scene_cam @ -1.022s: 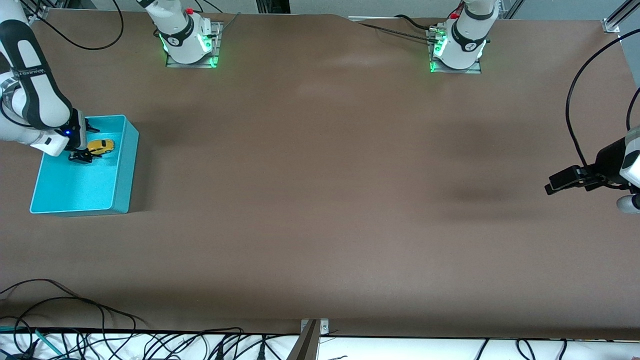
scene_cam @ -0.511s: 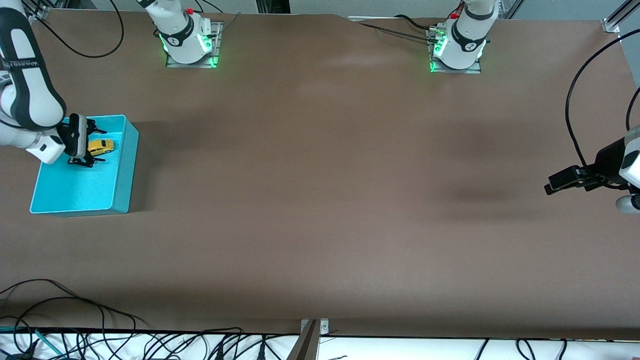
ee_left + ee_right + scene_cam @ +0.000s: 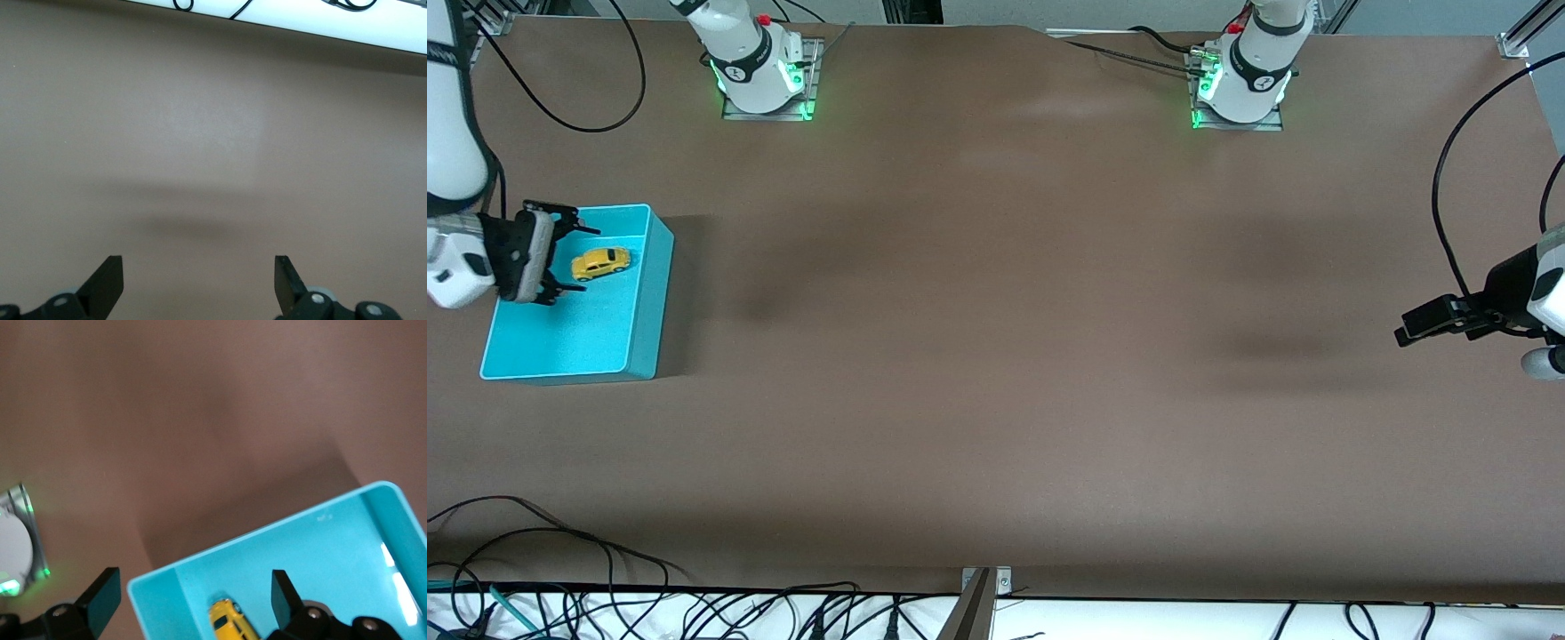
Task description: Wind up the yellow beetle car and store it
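The yellow beetle car (image 3: 600, 262), light, rigid and likely slippery, best pinched across its flanks, sits in the turquoise bin (image 3: 640, 329) at three o'clock from the wide-open, empty right gripper (image 3: 559, 257), while the left gripper (image 3: 1405, 331) waits, spread and empty.

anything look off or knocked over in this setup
Nothing stands out. The yellow beetle car sits upright on its wheels inside the turquoise bin. The right hand is open over the bin's edge, clear of the car. The left hand waits open over bare table.
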You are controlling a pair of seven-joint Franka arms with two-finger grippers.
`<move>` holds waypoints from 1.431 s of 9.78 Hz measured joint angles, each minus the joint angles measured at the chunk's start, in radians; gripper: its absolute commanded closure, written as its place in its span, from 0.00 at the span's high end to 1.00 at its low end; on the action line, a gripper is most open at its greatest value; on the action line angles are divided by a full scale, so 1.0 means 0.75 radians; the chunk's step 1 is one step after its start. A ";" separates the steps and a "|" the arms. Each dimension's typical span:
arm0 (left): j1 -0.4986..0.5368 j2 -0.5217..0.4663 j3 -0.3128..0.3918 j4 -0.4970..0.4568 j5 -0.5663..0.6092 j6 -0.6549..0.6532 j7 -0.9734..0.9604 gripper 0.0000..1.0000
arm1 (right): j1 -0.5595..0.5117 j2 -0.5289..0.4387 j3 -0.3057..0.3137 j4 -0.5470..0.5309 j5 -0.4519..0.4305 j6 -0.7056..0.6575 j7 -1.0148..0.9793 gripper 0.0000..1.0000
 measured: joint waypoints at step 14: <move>-0.001 0.001 -0.001 0.000 0.000 0.000 0.000 1.00 | 0.372 -0.476 -0.001 0.039 -0.113 -0.228 1.749 1.00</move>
